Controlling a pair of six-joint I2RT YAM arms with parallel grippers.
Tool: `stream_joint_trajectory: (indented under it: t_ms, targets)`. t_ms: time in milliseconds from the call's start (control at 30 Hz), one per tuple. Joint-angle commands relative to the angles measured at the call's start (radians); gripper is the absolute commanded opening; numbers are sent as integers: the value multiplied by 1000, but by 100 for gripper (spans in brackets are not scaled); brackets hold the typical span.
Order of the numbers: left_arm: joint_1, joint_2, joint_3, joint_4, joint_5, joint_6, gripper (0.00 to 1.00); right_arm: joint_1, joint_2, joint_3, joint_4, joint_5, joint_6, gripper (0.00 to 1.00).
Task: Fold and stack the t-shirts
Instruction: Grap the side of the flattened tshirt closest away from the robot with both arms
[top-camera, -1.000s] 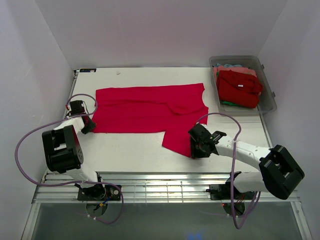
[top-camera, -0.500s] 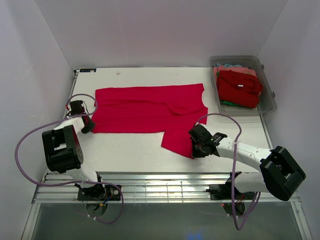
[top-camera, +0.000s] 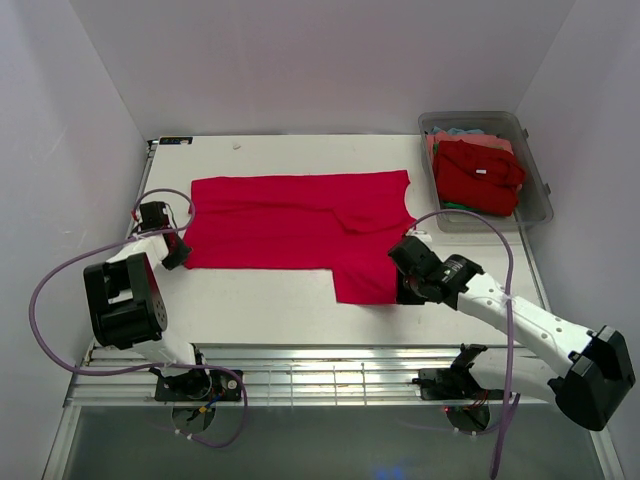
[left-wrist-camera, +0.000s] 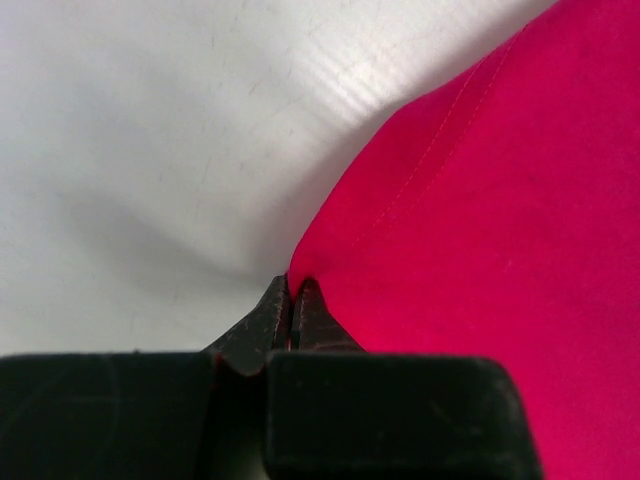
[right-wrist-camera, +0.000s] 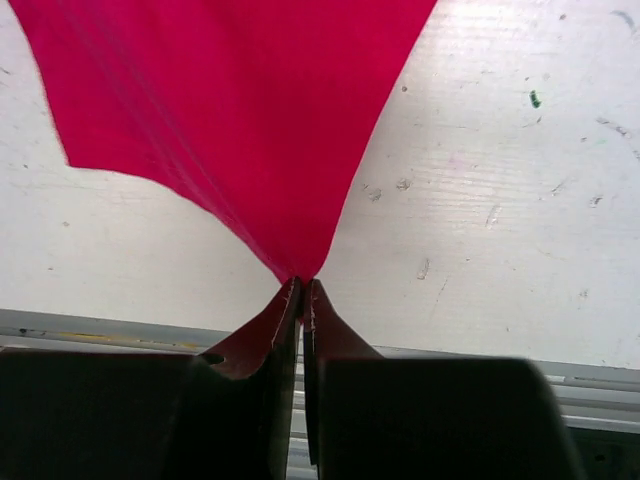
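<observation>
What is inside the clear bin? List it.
In the bin: a crimson t-shirt on top, pink cloth, blue cloth and green cloth peeking out beneath; their rest is covered.

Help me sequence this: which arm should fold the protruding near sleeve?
Right, likely. The right gripper is shut on the tip of that sleeve of the red t-shirt and could carry it over the body; the left gripper pinches the near hem corner.
</observation>
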Motion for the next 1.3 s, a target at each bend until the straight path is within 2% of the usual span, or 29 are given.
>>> stream_joint_trajectory:
  t_ms: [0, 200, 500, 667, 800, 1033, 1267]
  targets:
    - [2, -102, -20, -100, 22, -5, 0, 4, -34, 84, -158, 77, 20, 8]
    - [1, -275, -62, -177, 67, -8, 0, 6, -43, 127, -217, 89, 9, 8]
    - [-8, -446, -39, -293, 107, -8, 0, 4, -74, 123, -249, 77, 18, 8]
    - [-8, -388, 14, -324, 142, -6, 0, 4, -82, 126, -241, 103, 14, 8]
    - [-8, -303, 53, -316, 167, -10, 0, 4, -16, 169, -198, 152, -21, 8]
    - [-8, -90, 187, -309, 225, 1, 0, -51, 237, 264, -8, 169, -176, 8]
    - [-8, 62, 352, -336, 262, 1, 0, -161, 452, 511, 47, 144, -351, 8]
